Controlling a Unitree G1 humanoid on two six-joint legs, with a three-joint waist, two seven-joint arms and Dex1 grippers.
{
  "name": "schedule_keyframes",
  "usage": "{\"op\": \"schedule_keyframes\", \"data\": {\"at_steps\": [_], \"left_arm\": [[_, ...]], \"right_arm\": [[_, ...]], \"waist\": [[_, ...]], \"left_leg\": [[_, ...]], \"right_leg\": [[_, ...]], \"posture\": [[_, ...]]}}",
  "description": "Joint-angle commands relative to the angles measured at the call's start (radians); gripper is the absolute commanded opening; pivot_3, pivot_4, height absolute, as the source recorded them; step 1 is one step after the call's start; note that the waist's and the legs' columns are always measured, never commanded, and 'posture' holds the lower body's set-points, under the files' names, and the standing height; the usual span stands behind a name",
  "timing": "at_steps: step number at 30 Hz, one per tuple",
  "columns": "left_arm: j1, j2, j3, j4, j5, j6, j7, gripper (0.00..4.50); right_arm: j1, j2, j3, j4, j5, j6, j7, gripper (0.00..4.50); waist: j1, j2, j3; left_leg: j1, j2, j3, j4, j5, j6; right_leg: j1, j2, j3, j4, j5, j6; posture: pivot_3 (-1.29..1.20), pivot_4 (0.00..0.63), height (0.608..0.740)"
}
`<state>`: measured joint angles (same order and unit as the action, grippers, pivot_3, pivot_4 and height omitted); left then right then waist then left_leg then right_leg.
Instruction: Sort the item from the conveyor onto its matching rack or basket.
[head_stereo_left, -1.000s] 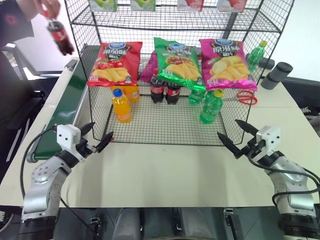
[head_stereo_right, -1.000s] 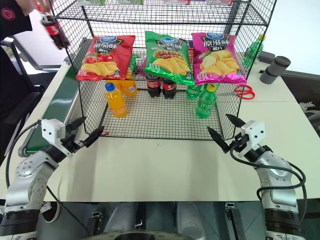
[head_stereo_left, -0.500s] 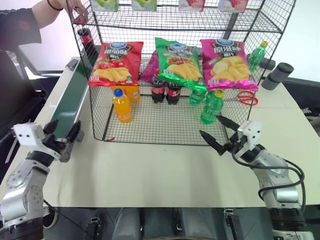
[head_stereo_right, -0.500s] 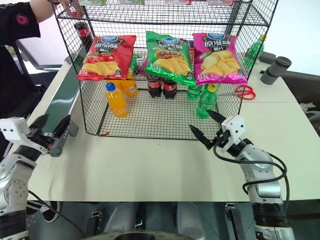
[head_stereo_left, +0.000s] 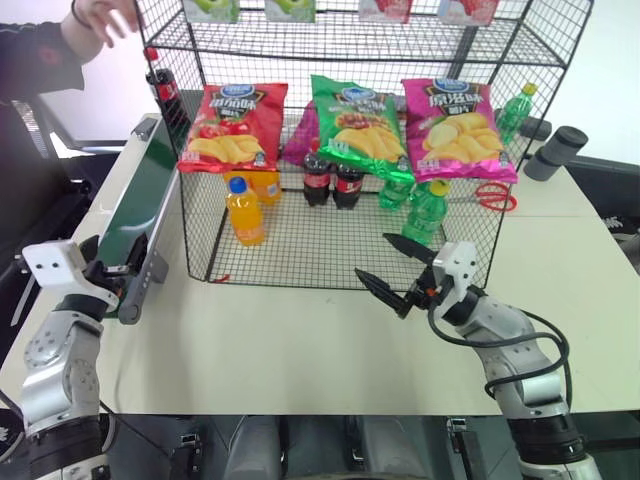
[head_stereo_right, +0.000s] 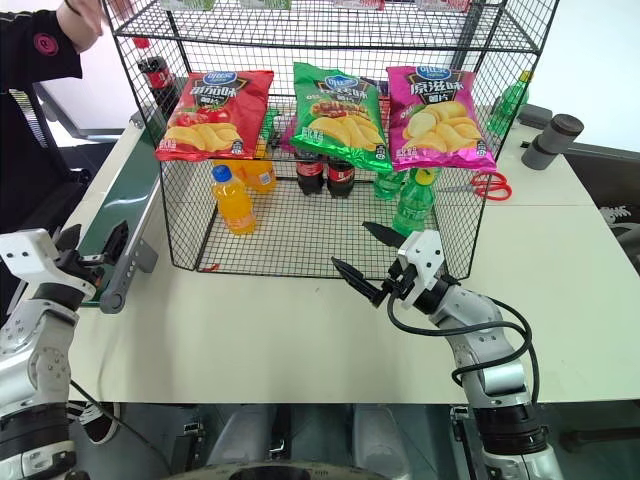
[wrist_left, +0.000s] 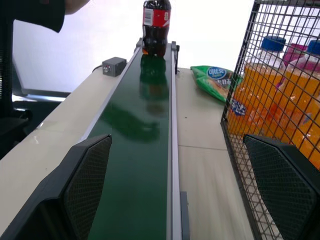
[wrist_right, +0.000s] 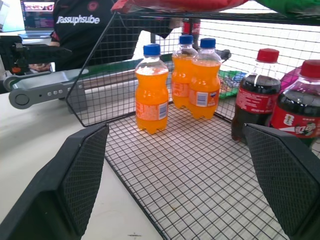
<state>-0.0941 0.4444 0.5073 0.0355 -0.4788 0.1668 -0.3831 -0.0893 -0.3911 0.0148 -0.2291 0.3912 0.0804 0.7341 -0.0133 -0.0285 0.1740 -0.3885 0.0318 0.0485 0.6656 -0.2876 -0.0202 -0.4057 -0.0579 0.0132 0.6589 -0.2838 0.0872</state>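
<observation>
Cola bottle: a second ago a person held it in the air at the far left; now the cola bottle (wrist_left: 156, 27) stands upright on the far end of the conveyor (head_stereo_left: 140, 205), and the person's hand (head_stereo_left: 103, 17) is off it, raised above.
My left claw: my left claw (head_stereo_left: 113, 276) has swung left from the rack's near left corner to the conveyor's near end; fingers wide apart, holding nothing.
My right claw: my right claw (head_stereo_left: 390, 268) has moved left along the rack's near edge; fingers spread, empty, pointing toward the rack floor.
Rack: the black wire rack (head_stereo_left: 300, 262) stands on the table (head_stereo_left: 300, 350), just right of the conveyor.
Rack floor: orange-drink bottles (wrist_right: 151, 90) at the left, two cola bottles (head_stereo_left: 331, 178) in the middle, green bottles (head_stereo_left: 424, 211) at the right.
Rack front: three chip bags hang there, red (head_stereo_left: 230, 128), green (head_stereo_left: 355, 122), pink (head_stereo_left: 458, 118).
Table, far right: red scissors (head_stereo_left: 484, 197) and a grey cylinder (head_stereo_left: 553, 152).
</observation>
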Motion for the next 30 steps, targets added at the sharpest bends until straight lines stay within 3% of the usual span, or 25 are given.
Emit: {"op": "schedule_keyframes", "data": {"at_steps": [1,7,14,20,30], "left_arm": [[-0.018,0.000,-0.006,-0.006,0.013,-0.024,0.007,4.50],[-0.030,0.002,-0.010,0.002,0.016,-0.026,0.008,4.50],[-0.037,0.003,-0.014,0.004,0.015,-0.024,0.009,4.50],[-0.048,0.006,-0.015,0.017,0.017,-0.027,0.003,4.50],[-0.069,0.005,-0.019,0.055,0.031,-0.050,-0.009,4.50]], "right_arm": [[-0.008,0.020,-0.008,0.007,-0.024,-0.030,-0.032,4.45],[-0.010,0.035,0.009,0.040,-0.148,-0.020,-0.147,4.45],[-0.009,0.077,-0.018,0.055,-0.151,-0.130,-0.170,4.45],[-0.015,0.028,-0.026,0.035,0.033,0.072,-0.052,4.45],[0.022,0.055,-0.031,0.123,-0.052,-0.069,-0.071,4.45]], "waist": [[-0.001,0.000,0.000],[-0.001,0.000,0.000],[-0.001,0.000,0.000],[-0.001,0.000,0.000],[-0.001,0.000,0.000]], "left_leg": [[0.000,0.000,0.000,0.000,0.000,0.000],[0.000,0.000,0.000,0.000,0.000,0.000],[0.000,0.000,0.000,0.000,0.000,0.000],[0.000,0.000,0.000,0.000,0.000,0.000],[0.000,0.000,0.000,0.000,0.000,0.000]], "right_leg": [[0.000,0.000,0.000,0.000,0.000,0.000],[0.000,0.000,0.000,0.000,0.000,0.000],[0.000,0.000,0.000,0.000,0.000,0.000],[0.000,0.000,0.000,0.000,0.000,0.000],[0.000,0.000,0.000,0.000,0.000,0.000]], "posture": [[0.00,0.150,0.740],[0.00,0.150,0.740],[0.00,0.150,0.740],[0.00,0.150,0.740],[0.00,0.150,0.740]]}}
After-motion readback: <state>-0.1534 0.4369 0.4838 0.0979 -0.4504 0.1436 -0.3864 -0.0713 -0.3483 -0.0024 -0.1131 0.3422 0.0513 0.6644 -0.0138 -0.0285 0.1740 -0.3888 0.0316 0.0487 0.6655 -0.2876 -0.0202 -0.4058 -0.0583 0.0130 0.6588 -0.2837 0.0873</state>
